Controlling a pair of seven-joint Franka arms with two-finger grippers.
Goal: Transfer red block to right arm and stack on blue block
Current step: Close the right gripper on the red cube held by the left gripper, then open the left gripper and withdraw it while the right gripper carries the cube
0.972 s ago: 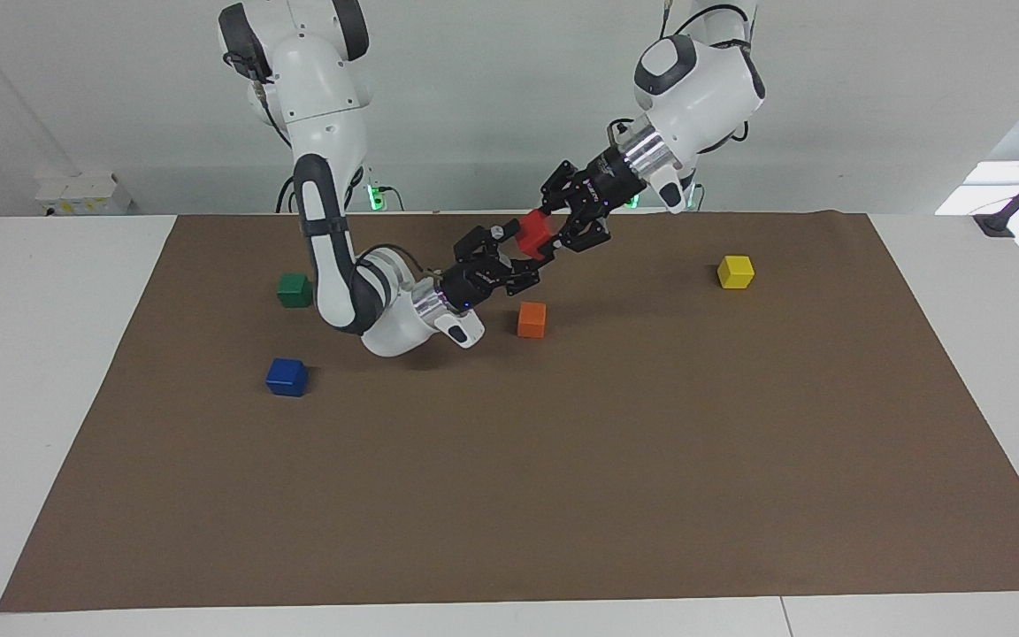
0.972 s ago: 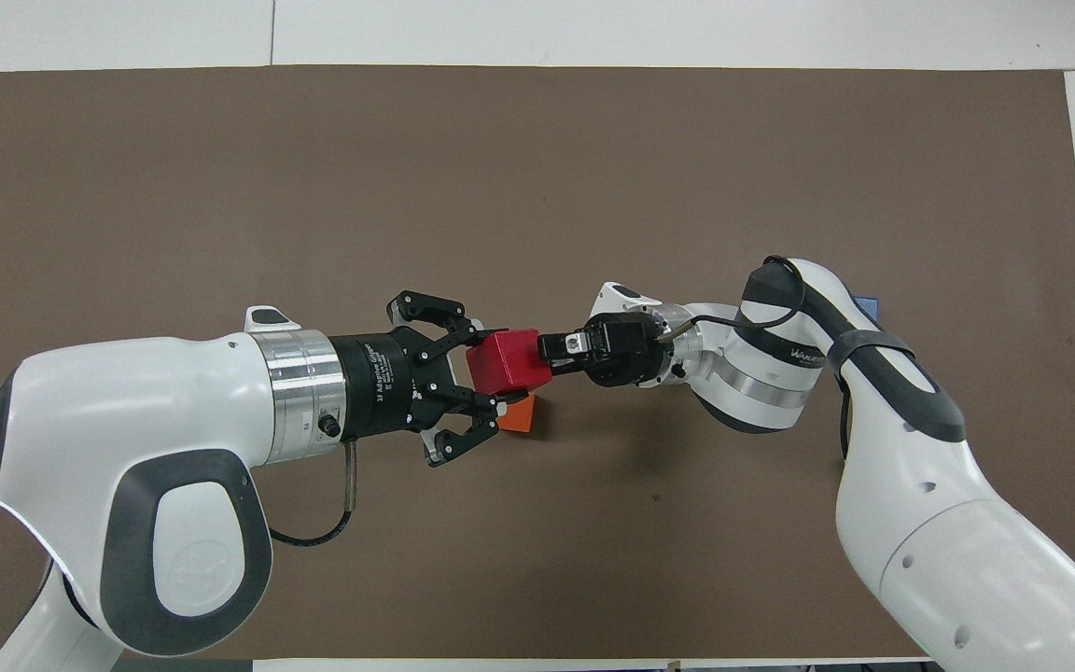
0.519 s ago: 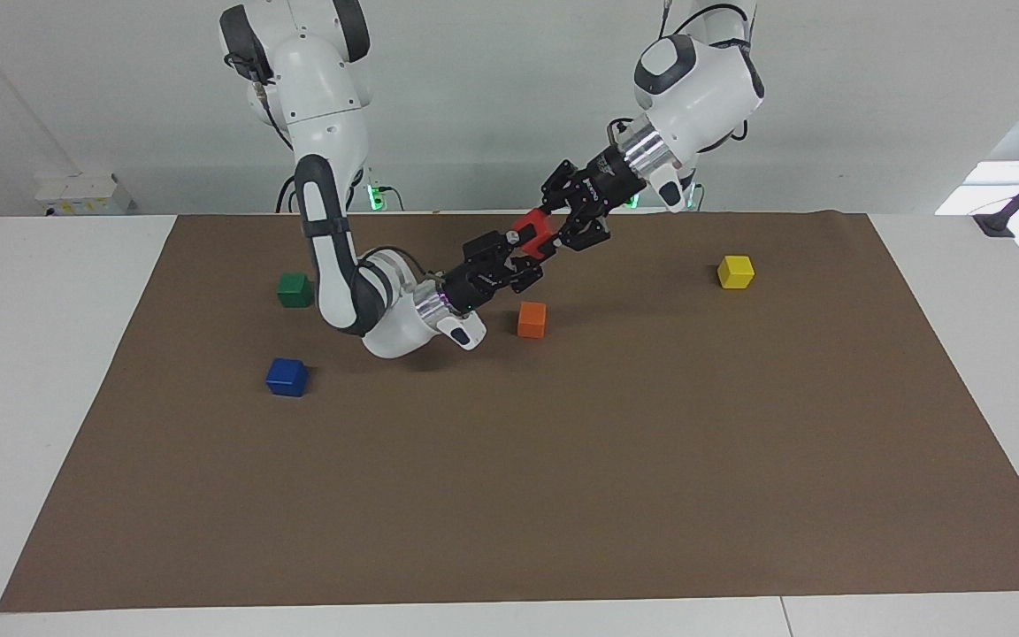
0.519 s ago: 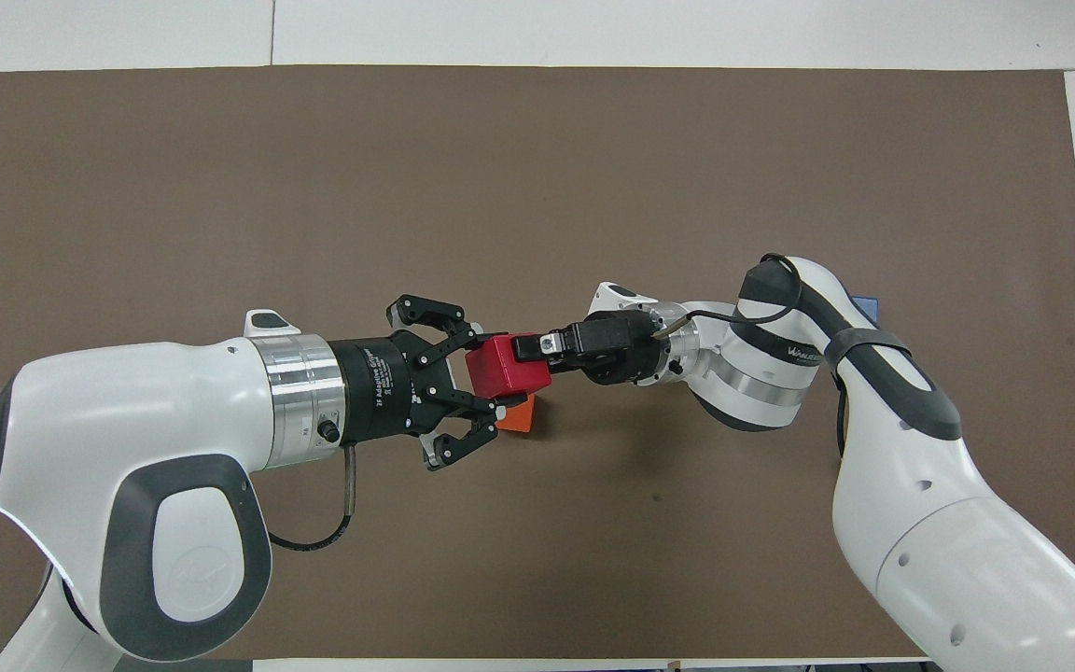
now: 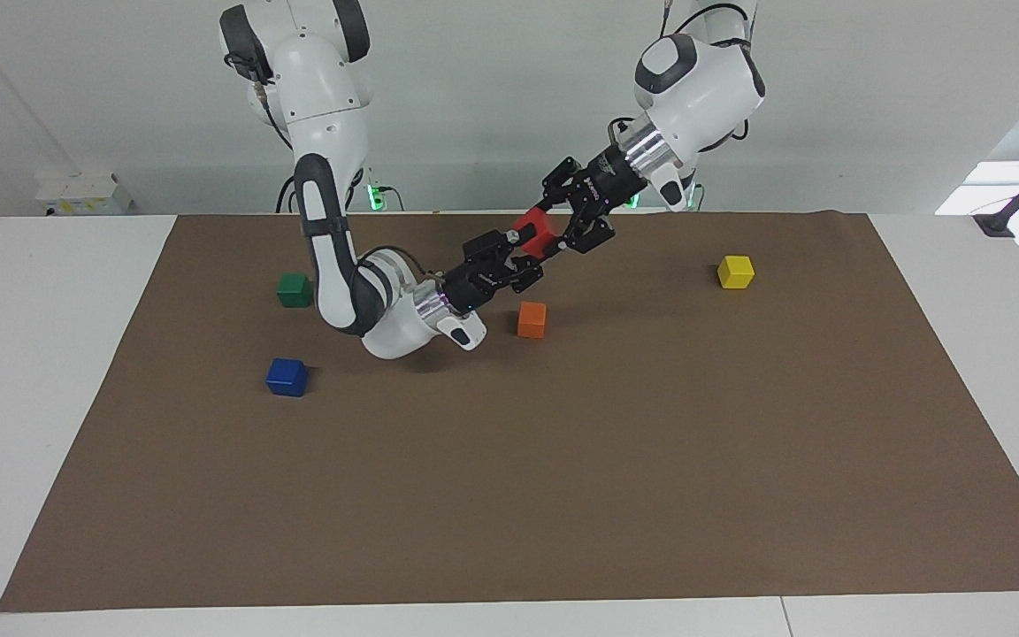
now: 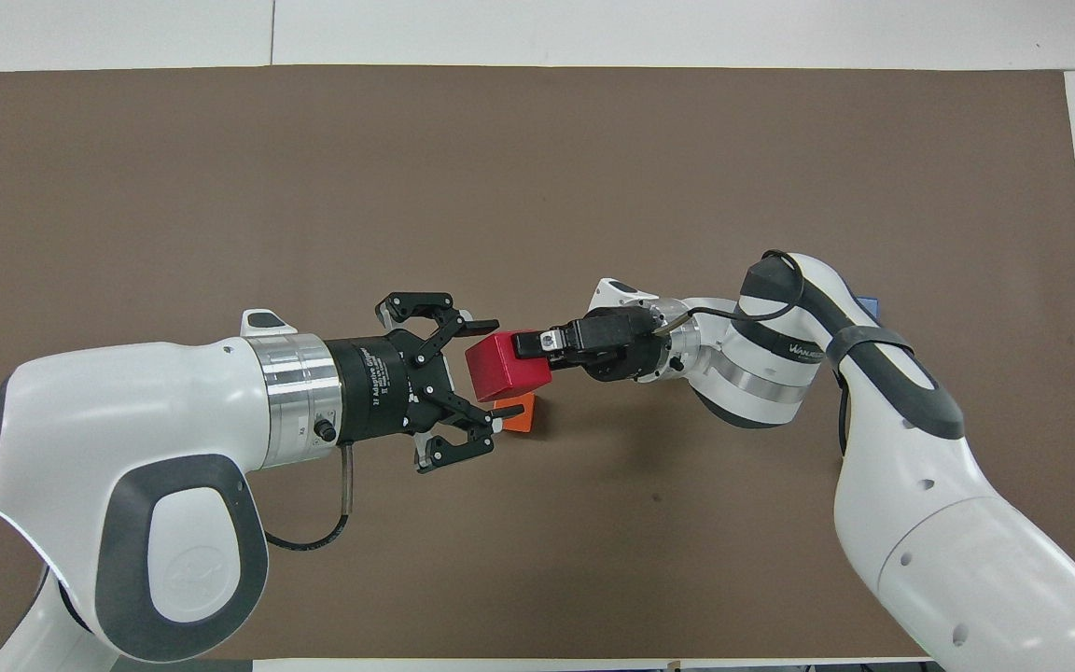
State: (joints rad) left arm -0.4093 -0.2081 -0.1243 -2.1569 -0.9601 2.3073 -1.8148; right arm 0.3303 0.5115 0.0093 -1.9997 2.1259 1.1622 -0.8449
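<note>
Mid-frame, above the worktop (image 5: 563, 460), my right end effector (image 5: 527, 250) is clenched on the red block (image 5: 534, 232), held up in the air over the orange block (image 5: 532, 319). My left end effector (image 5: 582, 228) is spread wide, released, just beside the red block. Blue block (image 5: 287, 377) sits lower left in the facing view, w/ green block (image 5: 294, 289) above it; yellow block (image 5: 735, 272) at mid-right.

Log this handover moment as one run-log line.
phase: handover | red block: midair, above orange block | right hand: shut on red block | left hand: open | blue block: on mat, bare
</note>
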